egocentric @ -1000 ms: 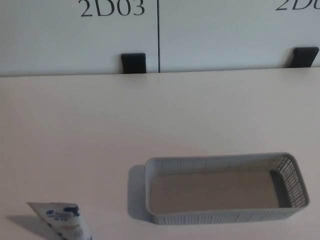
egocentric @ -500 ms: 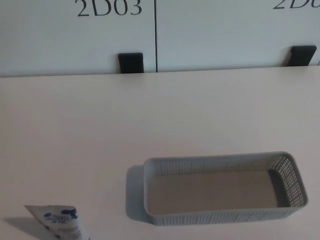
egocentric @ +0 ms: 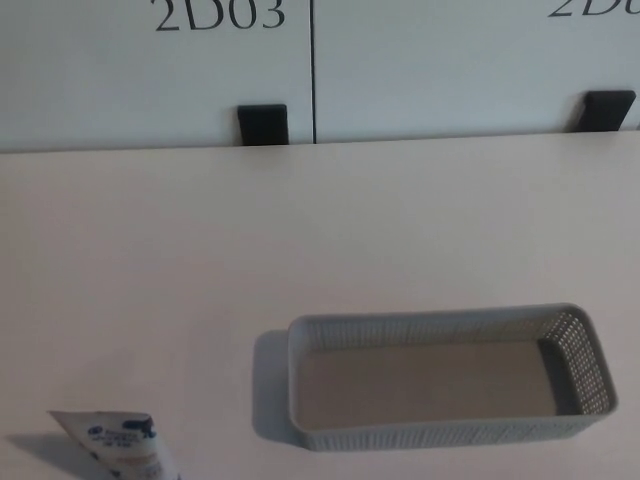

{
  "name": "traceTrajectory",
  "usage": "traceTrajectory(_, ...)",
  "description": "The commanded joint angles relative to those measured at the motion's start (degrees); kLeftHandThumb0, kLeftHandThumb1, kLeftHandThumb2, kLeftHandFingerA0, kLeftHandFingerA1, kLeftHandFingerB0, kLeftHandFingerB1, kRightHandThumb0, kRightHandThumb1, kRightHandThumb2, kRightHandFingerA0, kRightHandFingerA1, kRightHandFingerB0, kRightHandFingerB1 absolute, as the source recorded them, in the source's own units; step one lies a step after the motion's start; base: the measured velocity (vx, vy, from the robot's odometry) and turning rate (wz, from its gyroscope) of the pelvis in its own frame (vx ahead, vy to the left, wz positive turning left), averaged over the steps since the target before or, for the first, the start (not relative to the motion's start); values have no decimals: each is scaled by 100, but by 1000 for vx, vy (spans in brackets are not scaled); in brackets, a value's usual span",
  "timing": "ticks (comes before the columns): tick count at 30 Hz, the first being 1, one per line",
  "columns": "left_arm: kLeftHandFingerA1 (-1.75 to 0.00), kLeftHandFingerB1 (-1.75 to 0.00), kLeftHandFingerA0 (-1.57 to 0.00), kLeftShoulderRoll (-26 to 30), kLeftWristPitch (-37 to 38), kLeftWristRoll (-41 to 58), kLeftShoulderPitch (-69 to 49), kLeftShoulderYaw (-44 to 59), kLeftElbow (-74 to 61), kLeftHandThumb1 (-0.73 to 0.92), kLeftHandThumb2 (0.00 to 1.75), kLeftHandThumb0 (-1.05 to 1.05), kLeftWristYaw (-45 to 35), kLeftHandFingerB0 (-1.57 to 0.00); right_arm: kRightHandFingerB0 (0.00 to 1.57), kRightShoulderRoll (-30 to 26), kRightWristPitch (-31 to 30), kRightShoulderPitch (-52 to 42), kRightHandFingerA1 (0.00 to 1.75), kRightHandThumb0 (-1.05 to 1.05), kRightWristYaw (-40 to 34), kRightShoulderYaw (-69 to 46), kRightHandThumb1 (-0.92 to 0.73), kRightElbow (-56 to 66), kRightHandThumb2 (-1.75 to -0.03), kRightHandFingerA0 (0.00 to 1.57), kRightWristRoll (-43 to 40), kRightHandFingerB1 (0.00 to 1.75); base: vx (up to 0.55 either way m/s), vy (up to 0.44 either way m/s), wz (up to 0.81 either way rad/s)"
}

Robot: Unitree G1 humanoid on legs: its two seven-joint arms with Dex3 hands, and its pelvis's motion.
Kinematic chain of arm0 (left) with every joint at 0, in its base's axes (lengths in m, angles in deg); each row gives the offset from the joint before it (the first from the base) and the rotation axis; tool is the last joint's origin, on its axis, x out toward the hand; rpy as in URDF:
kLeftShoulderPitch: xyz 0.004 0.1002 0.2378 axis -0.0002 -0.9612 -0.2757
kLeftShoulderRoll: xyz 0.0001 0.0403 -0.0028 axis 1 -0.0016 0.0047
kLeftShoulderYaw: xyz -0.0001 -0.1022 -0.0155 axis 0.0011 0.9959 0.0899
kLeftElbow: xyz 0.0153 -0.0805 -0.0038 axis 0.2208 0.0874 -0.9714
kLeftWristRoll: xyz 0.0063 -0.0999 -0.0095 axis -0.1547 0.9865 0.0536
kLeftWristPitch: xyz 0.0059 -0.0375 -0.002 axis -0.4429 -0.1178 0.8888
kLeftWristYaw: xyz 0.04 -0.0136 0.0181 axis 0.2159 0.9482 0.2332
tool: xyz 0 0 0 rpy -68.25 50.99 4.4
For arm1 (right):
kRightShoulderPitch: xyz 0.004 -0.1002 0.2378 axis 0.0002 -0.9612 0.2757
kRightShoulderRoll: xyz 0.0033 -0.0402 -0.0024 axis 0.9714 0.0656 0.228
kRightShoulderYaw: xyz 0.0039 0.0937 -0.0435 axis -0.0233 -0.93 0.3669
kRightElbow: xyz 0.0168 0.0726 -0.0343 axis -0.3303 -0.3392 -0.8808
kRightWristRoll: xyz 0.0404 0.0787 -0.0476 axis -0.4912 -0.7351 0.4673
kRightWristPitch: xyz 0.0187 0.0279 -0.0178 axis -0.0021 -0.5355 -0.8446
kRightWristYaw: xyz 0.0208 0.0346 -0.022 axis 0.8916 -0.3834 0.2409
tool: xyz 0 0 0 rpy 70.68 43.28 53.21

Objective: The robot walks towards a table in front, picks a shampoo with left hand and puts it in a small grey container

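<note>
A white shampoo tube point(egocentric: 118, 444) with blue print stands at the bottom left of the head view, its flat crimped end up and its lower part cut off by the picture's edge. To its right a small grey mesh container point(egocentric: 445, 432) lies on the pale table point(egocentric: 300, 220), long side across, with nothing inside it. Neither of my hands shows in this view.
Behind the table's far edge stand white panels point(egocentric: 450, 70) marked "2D03", with two black brackets point(egocentric: 262, 125) at their foot. A wide stretch of bare tabletop lies between the container and the far edge.
The whole picture has shifted slightly: the tube, container and panels sit a little further left than in the oldest picture, a camera move. Nothing on the table has moved.
</note>
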Motion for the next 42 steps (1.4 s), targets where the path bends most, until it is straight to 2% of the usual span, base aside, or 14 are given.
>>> traceTrajectory(1, -32, -19, -8, -178, 140, -823, 211, -428, 358, 39, 58, -23, 395, -7, 36, 15, -120, 13, 41, -28, -38, -12, -70, -26, -61, 54, 30, 34, 0, 0, 0)
traceTrajectory(14, -29, -23, -6, -545, 402, -1340, 627, -1054, 600, 39, 54, -24, 571, -6, 36, -25, -105, 64, 40, -29, 53, 5, -70, -42, -61, 51, 70, 33, 0, 0, 0)
traceTrajectory(15, -37, -31, 0, -556, 398, -1359, 628, -1087, 600, 26, 68, -26, 572, 0, 36, -24, -115, 71, 40, -29, 55, 8, -70, -56, -61, 50, 77, 34, 0, 0, 0)
traceTrajectory(20, -28, -23, -5, -582, 374, -1341, 556, -1142, 541, 38, 54, -27, 551, -6, 36, -11, -152, 96, 40, -29, 80, 15, -70, -79, -61, 50, 101, 34, 0, 0, 0)
traceTrajectory(21, -35, -30, 0, -597, 415, -1341, 511, -1147, 535, 26, 67, -28, 529, -2, 36, -7, -158, 81, 40, -29, 97, 6, -71, -79, -62, 49, 92, 34, 0, 0, 0)
traceTrajectory(22, -29, -25, -5, -602, 404, -1349, 495, -1157, 514, 39, 52, -28, 539, -5, 36, -7, -141, 70, 40, -28, 113, -8, -71, -67, -62, 49, 75, 34, 0, 0, 0)
traceTrajectory(25, -28, -20, -5, -635, 534, -1326, 416, -1171, 527, 37, 59, -28, 430, -6, 36, -19, -89, 30, 40, -30, 142, 6, -72, -10, -62, 50, 79, 34, 0, 0, 0)
traceTrajectory(26, -36, -29, -1, -624, 610, -1351, 330, -1185, 466, 26, 67, -28, 404, -1, 37, -17, -92, 21, 40, -30, 149, 6, -72, 2, -62, 51, 77, 34, 0, 0, 0)
traceTrajectory(27, -36, -29, -1, -612, 649, -1380, 283, -1196, 410, 26, 67, -28, 413, -1, 37, -17, -89, 18, 40, -30, 153, 3, -72, 12, -62, 51, 73, 34, 0, 0, 0)
traceTrajectory(28, -29, -24, -5, -569, 723, -1379, 130, -1215, 297, 37, 52, -28, 316, -5, 37, -20, -78, 13, 40, -30, 137, 21, -72, 24, -62, 51, 92, 34, 0, 0, 0)
traceTrajectory(38, -28, -24, -5, -342, 1187, -1519, -324, -1266, 226, 38, 53, -31, 138, -4, 37, -1, -107, 66, 40, -30, 213, -1, -72, 13, -62, 51, 73, 34, 0, 0, 0)
traceTrajectory(39, -33, -25, -2, -252, 1224, -1623, -439, -1282, 145, 27, 66, -33, 178, -2, 38, 0, -110, 73, 40, -30, 173, 1, -71, 1, -62, 52, 85, 34, 0, 0, 0)
traceTrajectory(40, -28, -22, -4, -230, 1342, -1591, -461, -1264, 200, 39, 54, -27, 109, -3, 37, -1, -111, 84, 39, -30, 181, -17, -71, -20, -62, 49, 74, 34, 0, 0, 0)
traceTrajectory(42, -28, -22, -4, -216, 1403, -1563, -452, -1272, 230, 39, 54, -27, 87, -3, 37, -5, -113, 102, 39, -30, 189, -30, -71, -30, -62, 49, 67, 34, 0, 0, 0)
